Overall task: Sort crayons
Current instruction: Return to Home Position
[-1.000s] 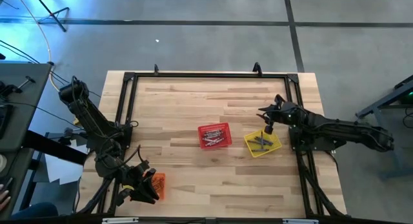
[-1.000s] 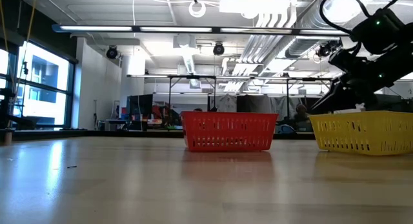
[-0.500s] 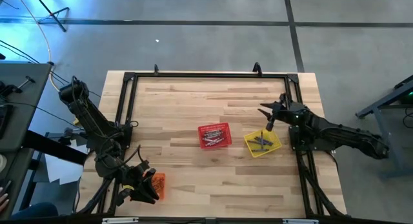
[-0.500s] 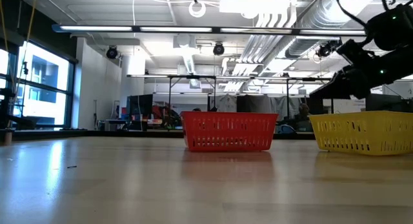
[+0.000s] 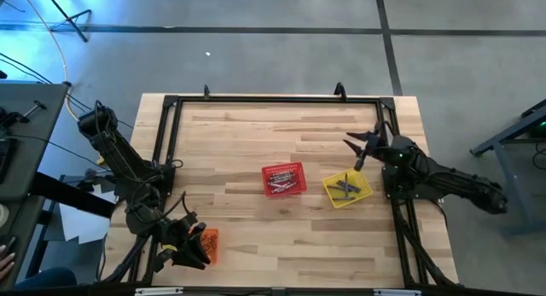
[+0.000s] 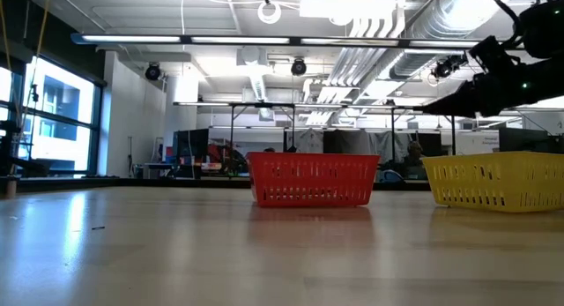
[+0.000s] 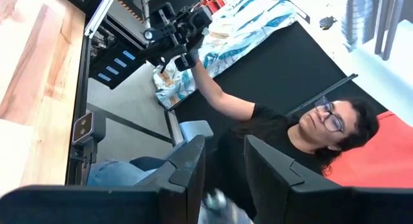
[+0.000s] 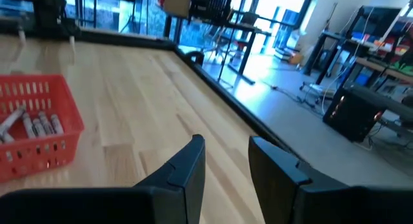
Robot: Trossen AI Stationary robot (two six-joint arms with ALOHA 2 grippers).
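Whitish crayons [image 5: 280, 184] lie in the red basket [image 5: 294, 170], which stands on the table's middle and also shows as the red basket [image 8: 64, 130] in the right wrist view. Grey and bluish crayons [image 5: 345, 188] lie in the yellow basket [image 5: 363, 194] to its right. My right gripper [image 5: 354, 153] hangs open and nearly level above the table, just beyond the yellow basket's far side, with nothing between its fingers [image 8: 187, 166]. My left gripper [image 5: 196, 252] stands open at the near left corner, beside the orange basket [image 5: 210, 240], pointing off the table.
A black rail frame [image 5: 273, 100] runs round the tabletop. In the left wrist view a person [image 7: 310, 140] sits beyond the table's edge with one arm raised. Bare wood lies across the far half and the near middle of the table [image 5: 256, 130].
My right gripper has risen from just over the yellow basket and drawn back toward the table's far right, tipping up from a downward slant to nearly level. The baskets and crayons have stayed put.
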